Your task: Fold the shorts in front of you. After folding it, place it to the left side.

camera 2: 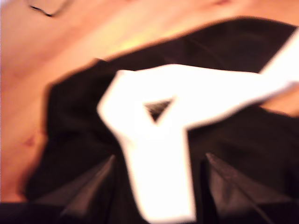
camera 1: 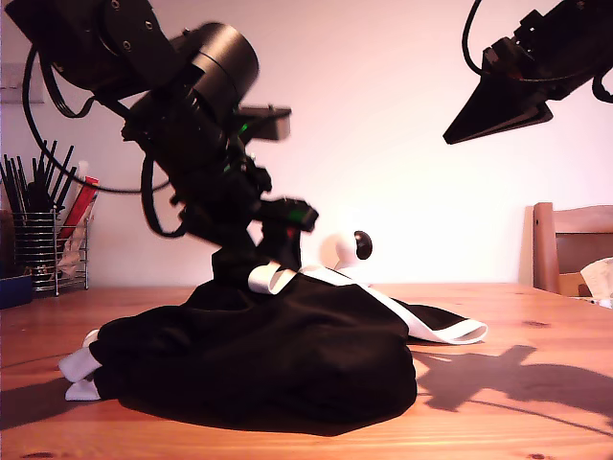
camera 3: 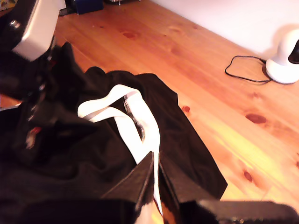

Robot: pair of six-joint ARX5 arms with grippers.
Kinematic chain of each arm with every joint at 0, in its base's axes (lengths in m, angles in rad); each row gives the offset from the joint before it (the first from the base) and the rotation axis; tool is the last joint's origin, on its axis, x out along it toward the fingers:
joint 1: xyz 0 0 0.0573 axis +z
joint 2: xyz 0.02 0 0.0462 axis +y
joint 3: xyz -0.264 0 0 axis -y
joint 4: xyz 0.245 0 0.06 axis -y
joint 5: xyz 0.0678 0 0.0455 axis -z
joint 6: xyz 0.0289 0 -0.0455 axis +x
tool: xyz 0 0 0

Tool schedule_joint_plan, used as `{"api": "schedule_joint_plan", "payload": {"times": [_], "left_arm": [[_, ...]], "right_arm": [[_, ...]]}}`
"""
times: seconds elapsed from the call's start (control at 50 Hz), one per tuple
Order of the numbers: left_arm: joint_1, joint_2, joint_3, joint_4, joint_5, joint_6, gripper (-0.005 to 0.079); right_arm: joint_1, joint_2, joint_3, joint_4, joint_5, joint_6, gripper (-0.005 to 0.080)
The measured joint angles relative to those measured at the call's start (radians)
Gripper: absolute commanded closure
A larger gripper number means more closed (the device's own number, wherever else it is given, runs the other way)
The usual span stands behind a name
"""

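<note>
FINGERS: my first gripper (camera 2: 156,186) fingers (camera 2: 84,186) spread apart, white band between, grip unclear; my second gripper (camera 3: 156,182) nearly closed, empty, raised | ITEM: shorts (camera 1: 278,355) heaped mid-tabletop (camera 1: 536,383); soft, light, slack; take by white band (camera 1: 273,278) | NEARBY: white camera (camera 3: 285,58), cable (camera 3: 243,70), utensil rack (camera 1: 43,244), well apart.

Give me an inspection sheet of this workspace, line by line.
Surface: wooden table, bare around the job.
Job's things: shorts bunched in a heap, white band trailing out.
Clutter: wire holder of utensils; white round camera.
Grippers: my first gripper low over the shorts, jaws apart; my second gripper raised, jaws together, empty.
Cables: camera cable looped on the table.
Surroundings: wooden chair, white wall.
</note>
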Motion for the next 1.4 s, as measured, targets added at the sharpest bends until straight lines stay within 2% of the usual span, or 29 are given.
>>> {"api": "schedule_joint_plan", "payload": {"times": [0.08, 0.26, 0.38, 0.52, 0.58, 0.96, 1.14, 1.32, 1.4], "left_arm": [[0.000, 0.000, 0.003, 0.005, 0.002, 0.029, 0.0427], [-0.001, 0.000, 0.003, -0.001, 0.029, 0.041, 0.0432], [-0.001, 0.000, 0.003, -0.016, 0.017, 0.042, 0.0573], [0.007, 0.000, 0.003, -0.016, -0.010, 0.122, 0.0708], [0.010, 0.000, 0.007, -0.021, -0.024, 0.163, 0.0740], [0.023, 0.000, 0.158, -0.126, -0.039, 0.195, 0.0766], [0.034, 0.000, 0.232, -0.272, 0.020, 0.199, 0.0766], [0.035, 0.000, 0.334, -0.359, 0.073, 0.204, 0.0766], [0.035, 0.000, 0.402, -0.402, 0.092, 0.213, 0.0766]], "right_arm": [[0.001, 0.000, 0.000, 0.002, 0.000, 0.000, 0.0762], [0.001, 0.000, 0.000, 0.014, 0.000, 0.000, 0.0762], [0.003, 0.000, 0.000, 0.023, 0.000, 0.000, 0.0762], [0.013, 0.000, 0.000, 0.023, 0.000, 0.000, 0.0762], [0.014, 0.000, 0.000, 0.023, 0.000, 0.000, 0.0762], [0.014, 0.000, 0.000, 0.026, 0.000, 0.000, 0.0762], [0.014, 0.000, 0.000, 0.044, -0.002, 0.000, 0.0762], [0.032, 0.028, 0.003, 0.051, -0.007, -0.005, 0.0761], [0.051, 0.068, 0.005, 0.052, -0.007, -0.027, 0.0724]]}}
